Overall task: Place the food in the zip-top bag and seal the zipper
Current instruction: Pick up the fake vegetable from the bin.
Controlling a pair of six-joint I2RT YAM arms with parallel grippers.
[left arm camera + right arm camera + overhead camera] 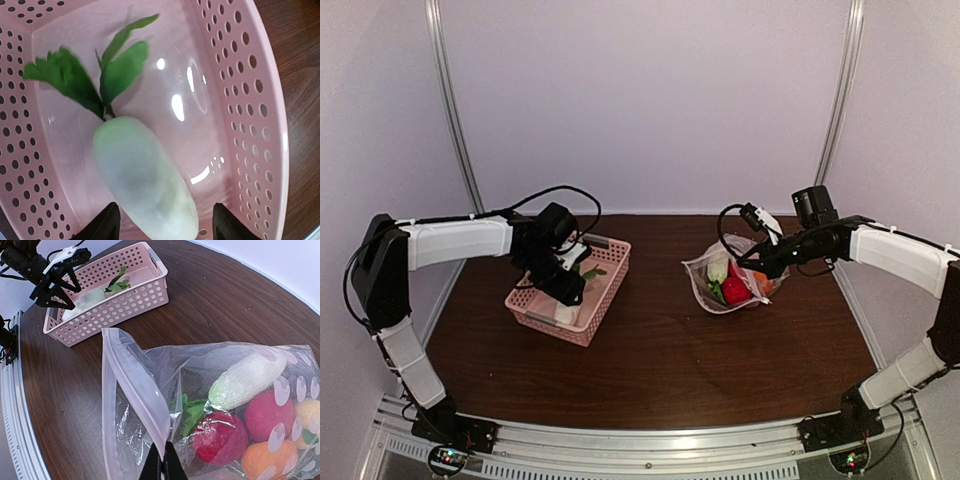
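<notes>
A white radish (145, 180) with green leaves (80, 80) lies on the floor of the pink basket (260, 125). My left gripper (165, 227) is open, one finger on each side of the radish's near end with a gap on both sides. The zip-top bag (150, 390) lies on the table with its mouth facing the basket. My right gripper (163, 460) is shut on the raised upper lip, at the zipper (135, 385). Inside the bag are another white radish (247, 377), two red pieces (220, 437), an orange one (262, 460) and a yellow one (307, 422).
In the top view the basket (610, 290) sits left of centre and the bag (730, 280) right of centre, with bare brown table (650, 370) between them. The metal rail (650, 445) with the arm bases runs along the near edge.
</notes>
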